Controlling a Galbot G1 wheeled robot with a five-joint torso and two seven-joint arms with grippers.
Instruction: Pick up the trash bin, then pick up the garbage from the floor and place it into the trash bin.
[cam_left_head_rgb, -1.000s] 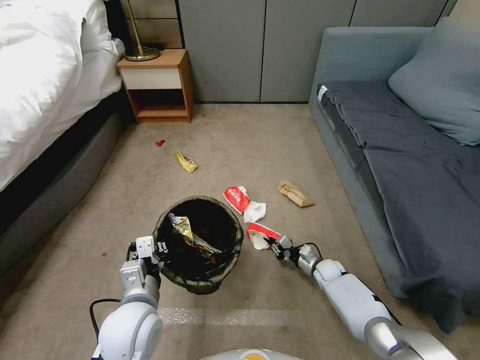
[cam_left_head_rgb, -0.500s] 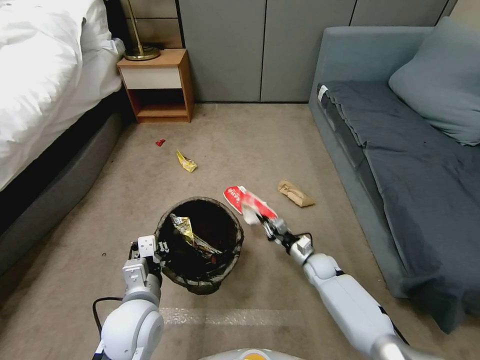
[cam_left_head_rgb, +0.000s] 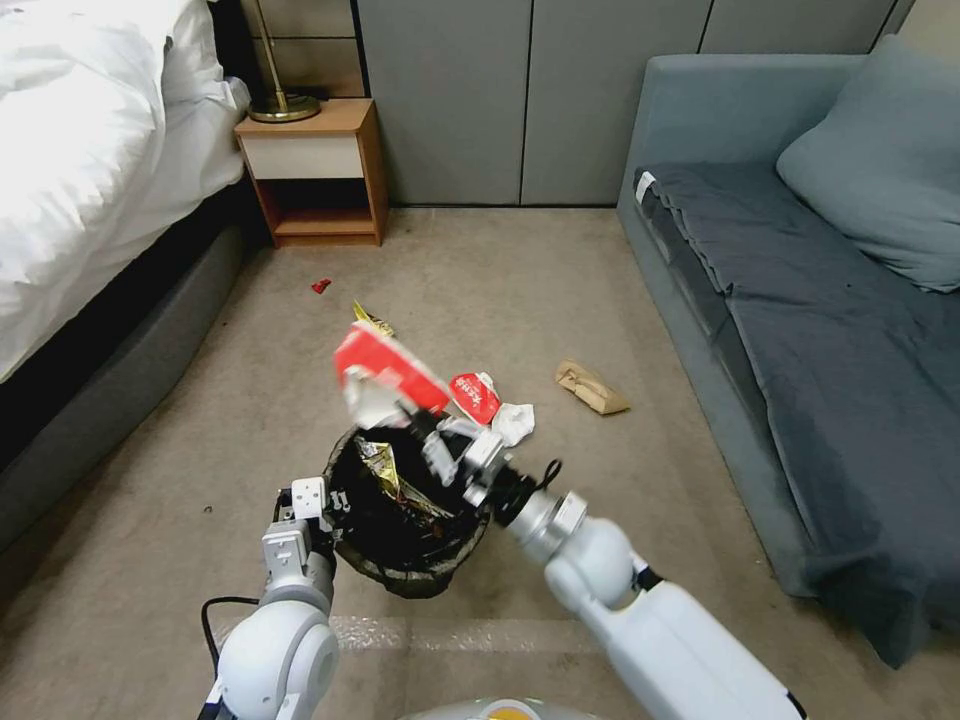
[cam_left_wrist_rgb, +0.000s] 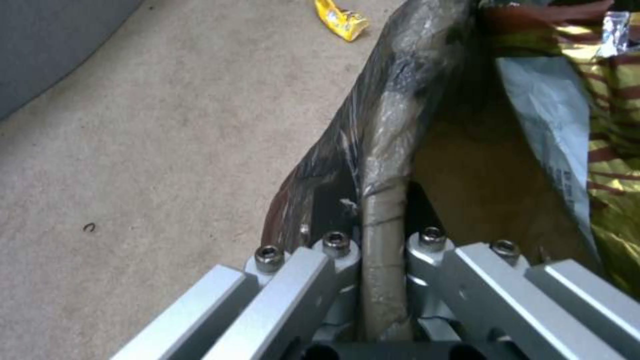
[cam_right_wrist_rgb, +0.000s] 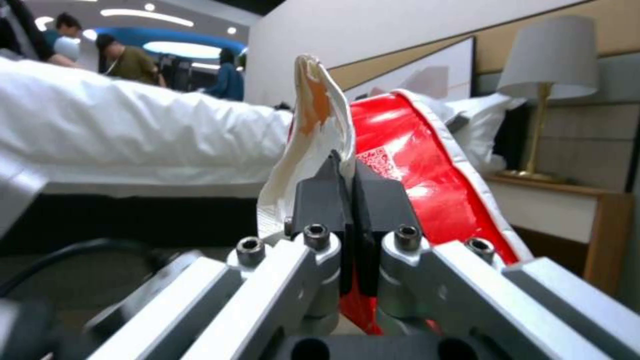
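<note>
The trash bin (cam_left_head_rgb: 405, 520), lined with a dark bag, stands on the floor, slightly tilted, and my left gripper (cam_left_head_rgb: 328, 503) is shut on its near-left rim (cam_left_wrist_rgb: 390, 150). Gold foil (cam_left_head_rgb: 384, 468) lies inside it. My right gripper (cam_left_head_rgb: 418, 420) is shut on a red-and-white wrapper (cam_left_head_rgb: 385, 372) and holds it just above the bin's far rim; its fingers (cam_right_wrist_rgb: 327, 195) pinch the wrapper's edge (cam_right_wrist_rgb: 420, 165). On the floor lie more garbage: another red-and-white wrapper (cam_left_head_rgb: 475, 397), a white tissue (cam_left_head_rgb: 513, 422), a brown paper bag (cam_left_head_rgb: 592, 388), a yellow foil wrapper (cam_left_head_rgb: 372, 320) and a red scrap (cam_left_head_rgb: 321, 286).
A bed (cam_left_head_rgb: 90, 160) runs along the left and a grey sofa (cam_left_head_rgb: 800, 300) along the right. A wooden nightstand (cam_left_head_rgb: 315, 170) with a lamp stands at the back wall. Carpet lies open between them.
My right gripper lifted the red-and-white wrapper off the floor and swung it left and up, over the bin. The bin, in my left gripper, shifted slightly and tilted.
</note>
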